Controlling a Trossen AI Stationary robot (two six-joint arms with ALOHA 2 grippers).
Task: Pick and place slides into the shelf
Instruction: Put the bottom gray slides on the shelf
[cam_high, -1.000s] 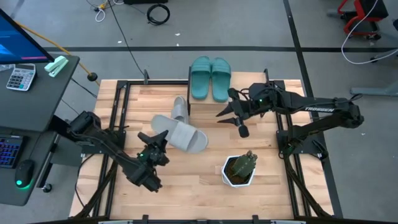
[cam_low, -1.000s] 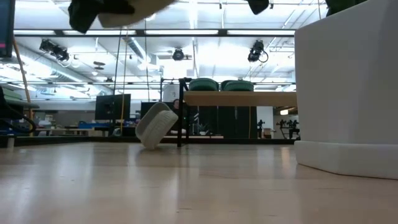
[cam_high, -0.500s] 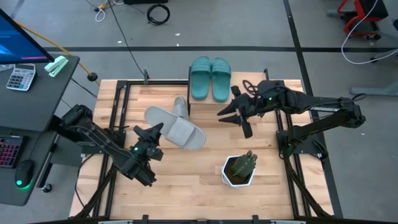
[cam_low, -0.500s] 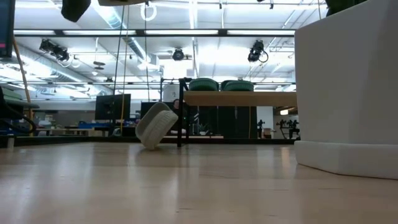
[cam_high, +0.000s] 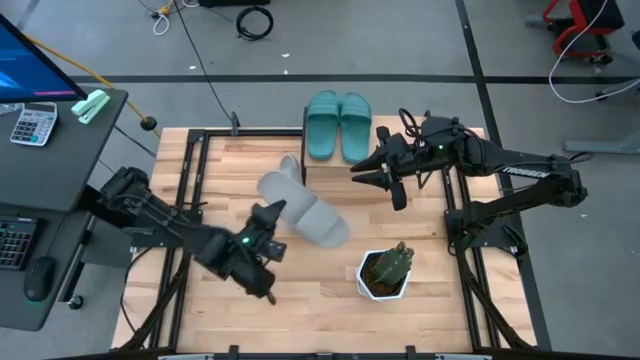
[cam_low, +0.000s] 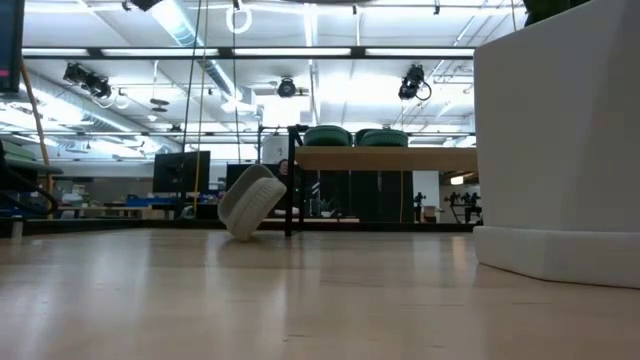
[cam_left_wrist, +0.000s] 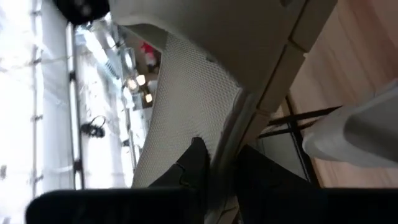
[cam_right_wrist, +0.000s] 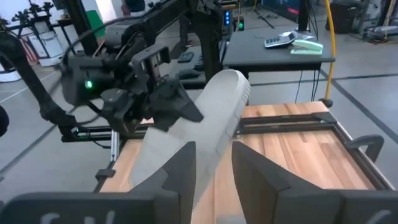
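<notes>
the left gripper (cam_high: 268, 222) hangs above the middle of the bench (cam_high: 330, 290), its fingers (cam_left_wrist: 193, 163) closed on the edge of a light grey slide (cam_high: 303, 210), which it holds up off the wood. in the right wrist view that slide (cam_right_wrist: 193, 134) shows raised in the air with the left arm's dark gripper clamped on its long side edge.

a second grey slide (cam_high: 290, 172) stands on its edge just beside the shelf (cam_high: 330, 172); in the low view it (cam_low: 250, 200) leans against the shelf's near black leg (cam_low: 290, 180). the shelf's plank top (cam_low: 385, 158) carries the two teal-green slides (cam_high: 338, 124) side by side, soles down, and in the low view they (cam_low: 352, 136) show as two rounded ends above the plank.

the right gripper (cam_high: 368, 172) hovers at the shelf's right side, near the teal pair and touching neither; its fingers (cam_right_wrist: 186, 165) stand a little apart with nothing between them.

a white pot with a green plant (cam_high: 385, 270) sits on the bench toward the front right, well apart from the shelf.
</notes>
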